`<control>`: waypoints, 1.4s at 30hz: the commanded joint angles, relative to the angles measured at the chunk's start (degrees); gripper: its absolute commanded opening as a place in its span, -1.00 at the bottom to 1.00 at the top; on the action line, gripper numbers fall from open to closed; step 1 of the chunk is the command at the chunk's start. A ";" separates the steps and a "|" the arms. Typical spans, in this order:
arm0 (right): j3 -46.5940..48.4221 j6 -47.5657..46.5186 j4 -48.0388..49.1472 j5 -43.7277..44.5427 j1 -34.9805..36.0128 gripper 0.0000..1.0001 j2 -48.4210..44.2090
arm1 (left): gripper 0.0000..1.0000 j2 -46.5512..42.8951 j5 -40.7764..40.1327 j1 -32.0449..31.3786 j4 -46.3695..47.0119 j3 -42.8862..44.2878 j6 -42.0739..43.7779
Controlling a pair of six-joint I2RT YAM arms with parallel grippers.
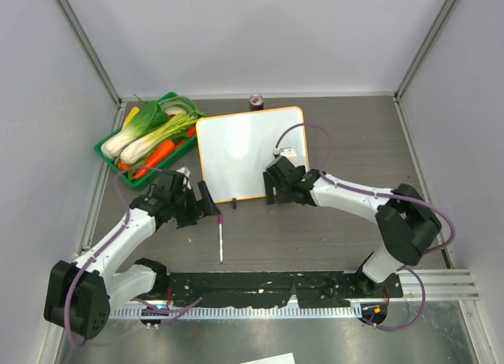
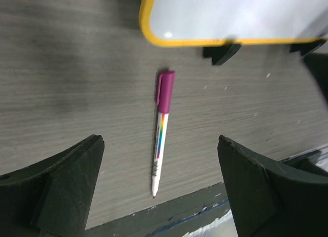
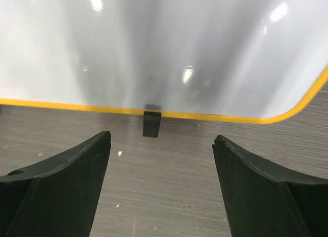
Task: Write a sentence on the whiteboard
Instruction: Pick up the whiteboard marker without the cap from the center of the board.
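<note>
**Marker on the table, board blank, both grippers open**

From above, we see the whiteboard [image 1: 248, 151] lying flat in the middle of the table [image 1: 354, 230]. This puts it within reach of both arms. No sentence shows on it, and its face reads as bare white. The marker [image 1: 221, 238] lies on the table just near of the board, between the two arms. The left gripper [image 1: 206, 202] hangs beside the marker's capped end with its jaws spread, which we judge to be a line-up for a pick. The right gripper [image 1: 269, 187] sits at the board's near edge, jaws apart and holding nothing; we think it is placed to steady the board. A basket [image 1: 106, 151] of vegetables [image 1: 150, 135] and a can [image 1: 256, 102] stand at the far side.

In the left wrist view, the marker [image 2: 161, 129] lies between the wide-open fingers [image 2: 61, 185], with its magenta cap pointing toward the whiteboard [image 2: 230, 11]. The far end of the board is cut off, and the scene is soft with blur.

In the right wrist view, the open jaws frame a black clip [image 3: 151, 124] on the board's yellow rim. Glare streaks cross the white surface, so we cannot rule out faint marks there. Most of the board lies outside the frame.
</note>
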 commanded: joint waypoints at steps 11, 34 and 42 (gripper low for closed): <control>-5.79 -3.22 5.25 -5.98 -2.36 0.89 -20.37 | 0.61 0.17 -10.56 -18.70 -8.62 0.43 -9.41; -6.06 -0.67 4.66 -13.90 -10.27 0.89 -22.32 | -0.16 14.49 -21.74 -38.93 -5.90 1.23 -16.88; -6.41 -0.41 5.80 -17.32 -12.47 0.90 -22.23 | -1.00 15.91 -20.85 -40.42 -4.05 -0.54 -17.41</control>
